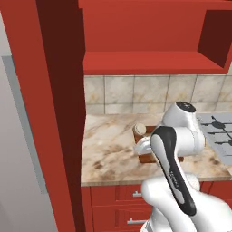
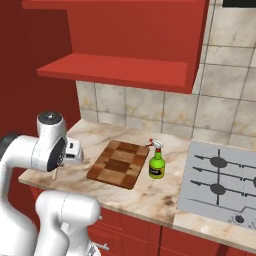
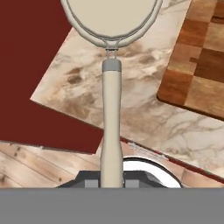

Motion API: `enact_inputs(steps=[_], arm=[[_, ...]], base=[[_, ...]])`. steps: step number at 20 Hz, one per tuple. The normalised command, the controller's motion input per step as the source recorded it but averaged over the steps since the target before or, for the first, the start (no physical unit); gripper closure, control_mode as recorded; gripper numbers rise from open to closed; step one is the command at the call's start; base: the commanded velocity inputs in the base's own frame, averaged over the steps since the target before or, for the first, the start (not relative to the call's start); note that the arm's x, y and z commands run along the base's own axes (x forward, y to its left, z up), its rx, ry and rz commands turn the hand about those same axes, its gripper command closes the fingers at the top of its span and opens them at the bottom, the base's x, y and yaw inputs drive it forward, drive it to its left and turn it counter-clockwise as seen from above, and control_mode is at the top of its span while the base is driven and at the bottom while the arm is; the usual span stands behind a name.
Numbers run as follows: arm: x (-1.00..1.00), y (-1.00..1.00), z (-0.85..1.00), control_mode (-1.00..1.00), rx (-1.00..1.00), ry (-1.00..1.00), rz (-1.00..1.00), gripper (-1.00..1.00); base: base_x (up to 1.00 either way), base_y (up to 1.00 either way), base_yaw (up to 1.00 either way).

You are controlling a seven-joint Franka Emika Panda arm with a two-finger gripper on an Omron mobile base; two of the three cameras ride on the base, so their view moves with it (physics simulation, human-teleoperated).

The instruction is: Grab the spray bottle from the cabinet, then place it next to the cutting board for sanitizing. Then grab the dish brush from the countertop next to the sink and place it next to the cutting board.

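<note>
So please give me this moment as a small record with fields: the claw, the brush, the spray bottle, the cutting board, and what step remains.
claw: shut on the dish brush handle, beside the board's left end in the right base view
dish brush: held in the claw, round head pointing away, above the countertop near its front edge
spray bottle: green, standing upright on the countertop just right of the cutting board
cutting board: flat on the countertop, left of the stove
step remaining: set the brush down next to the board
</note>
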Motion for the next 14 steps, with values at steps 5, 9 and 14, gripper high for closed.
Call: enact_inputs(steps=[5,9,14], arm=[[0.52,0.00,-0.34,-1.00,0.00,0.06,-0.10,1.00],[0.59,0.00,-0.31,-1.00,0.01,0.21,-0.09,1.00],[0.56,0.00,-0.33,-1.00,0.00,0.14,-0.08,1.00]], base=[[0.00,0.00,0.00],[0.00,0.00,0.00],[0.00,0.00,0.00]])
